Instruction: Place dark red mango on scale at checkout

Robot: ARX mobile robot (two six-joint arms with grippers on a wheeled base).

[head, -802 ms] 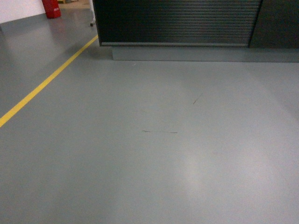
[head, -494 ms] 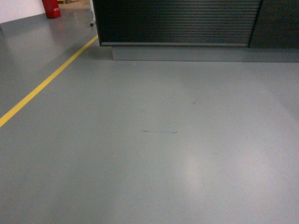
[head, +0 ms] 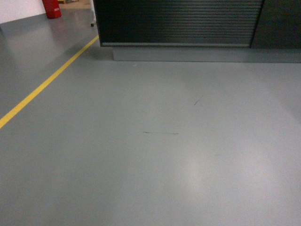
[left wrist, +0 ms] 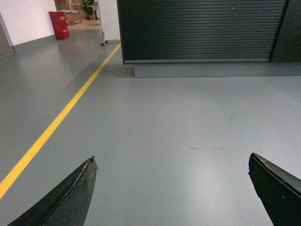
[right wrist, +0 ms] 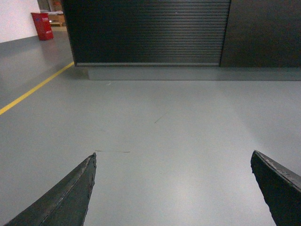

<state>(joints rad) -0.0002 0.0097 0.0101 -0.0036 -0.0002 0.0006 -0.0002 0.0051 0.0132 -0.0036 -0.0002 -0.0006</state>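
Head view: grey floor (head: 155, 155) fills most of the field, with a yellow line (head: 44, 84) running diagonally toward the far left and a red object (head: 51, 8) at the far left corner beside a white wall. The checkout (head: 178, 21) shows only its ribbed dark front panel and grey plinth (head: 202, 53) along the far edge of the floor; its tabletop is above the field, so neither the scale nor the dark red mango can be located here. Neither arm appears. Left wrist view: the left tool (left wrist: 171, 188) is released and carries nothing, its two dark fingers (left wrist: 70, 197) standing wide apart over bare floor, aimed at the checkout front. Right wrist view: the right tool (right wrist: 174, 188) is likewise released and empty, fingers (right wrist: 66, 195) spread, facing the same ribbed panel. The mango is in none of the three views and its position cannot be stated. Judgement on handling: a mango of this kind should be moderately heavy, firm but easily bruised, with smooth skin that can slip. It would best be taken across the widest middle of its oval, with moderate closing force, and set down gently on the scale rather than dropped.
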